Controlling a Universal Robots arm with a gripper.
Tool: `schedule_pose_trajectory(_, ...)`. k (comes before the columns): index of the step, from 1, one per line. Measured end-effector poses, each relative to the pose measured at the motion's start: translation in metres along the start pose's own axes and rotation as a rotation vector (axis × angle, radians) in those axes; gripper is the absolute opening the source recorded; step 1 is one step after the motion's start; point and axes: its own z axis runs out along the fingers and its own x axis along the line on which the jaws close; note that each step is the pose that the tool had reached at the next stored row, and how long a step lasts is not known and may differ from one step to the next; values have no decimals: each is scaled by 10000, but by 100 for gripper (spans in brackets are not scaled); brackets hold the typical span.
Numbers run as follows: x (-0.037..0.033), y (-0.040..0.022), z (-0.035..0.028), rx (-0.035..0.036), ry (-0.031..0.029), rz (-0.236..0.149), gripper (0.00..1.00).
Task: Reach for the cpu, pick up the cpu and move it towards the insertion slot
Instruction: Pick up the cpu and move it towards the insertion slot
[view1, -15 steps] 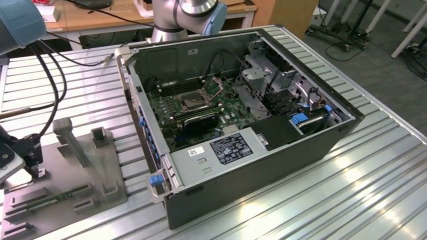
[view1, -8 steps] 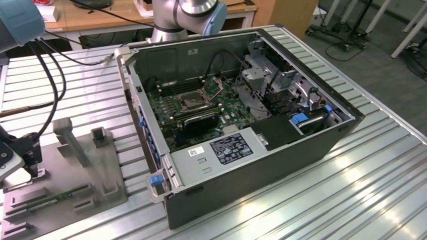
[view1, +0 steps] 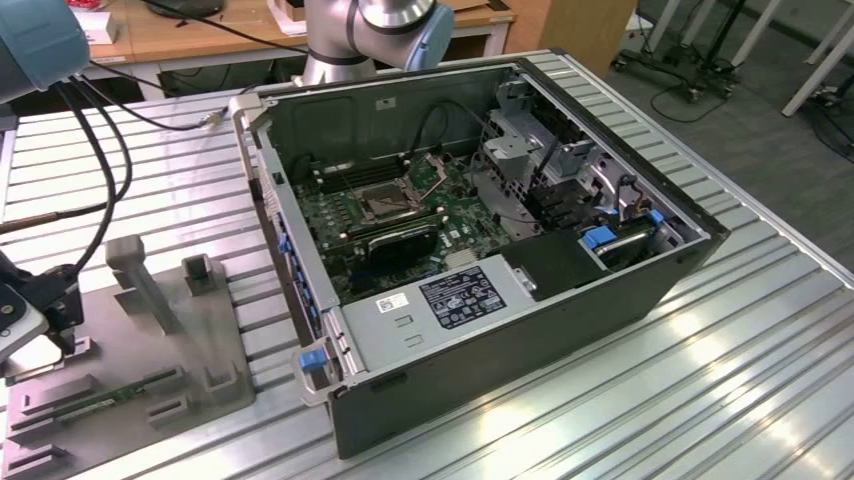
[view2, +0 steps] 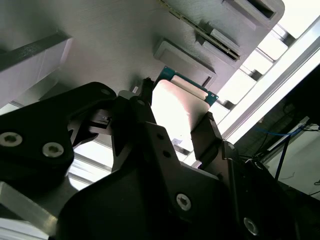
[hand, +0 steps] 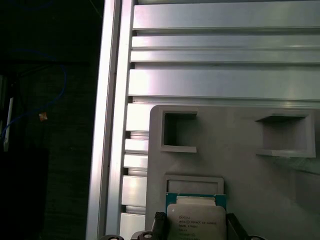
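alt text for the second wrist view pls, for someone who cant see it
The black claw grips the cpu by two opposite edges, and the chip's pale metal face glares bright. Behind it lies a grey tray with raised pockets, on a slatted metal table.

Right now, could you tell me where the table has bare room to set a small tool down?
The ribbed aluminium table is bare along the exterior view's right of the open black computer case. The flat grey fixture plate is crowded: posts, a long green circuit strip, and the claw at the small silvery square cpu.
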Motion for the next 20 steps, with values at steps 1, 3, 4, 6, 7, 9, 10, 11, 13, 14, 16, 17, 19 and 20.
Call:
schedule_pose_trajectory(1, 0, 0, -5, 1, 2, 0, 55)
schedule_pose_trajectory(3, 0, 1, -23, 2, 3, 0, 55)
schedule_pose_trajectory(4, 0, 1, -31, 1, 1, 0, 55)
schedule_pose_trajectory(6, 0, 2, -49, 1, 1, 0, 55)
schedule_pose_trajectory(7, 0, 2, -60, 1, 1, 0, 55)
schedule_pose_trajectory(9, 0, 3, -80, 1, 1, 0, 55)
schedule_pose_trajectory(10, 0, 4, -88, 1, 1, 0, 55)
schedule_pose_trajectory(11, 0, 4, -96, 0, 0, 0, 55)
schedule_pose_trajectory(13, 0, 5, -109, 1, 1, 0, 55)
schedule_pose_trajectory(14, 0, 5, -115, 0, 1, 0, 55)
schedule_pose_trajectory(16, 0, 6, -131, 1, 1, 0, 55)
schedule_pose_trajectory(17, 0, 6, -137, 0, 1, 0, 55)
schedule_pose_trajectory(19, 0, 7, -151, 0, 0, 0, 55)
schedule_pose_trajectory(20, 0, 7, -160, 1, 1, 0, 55)
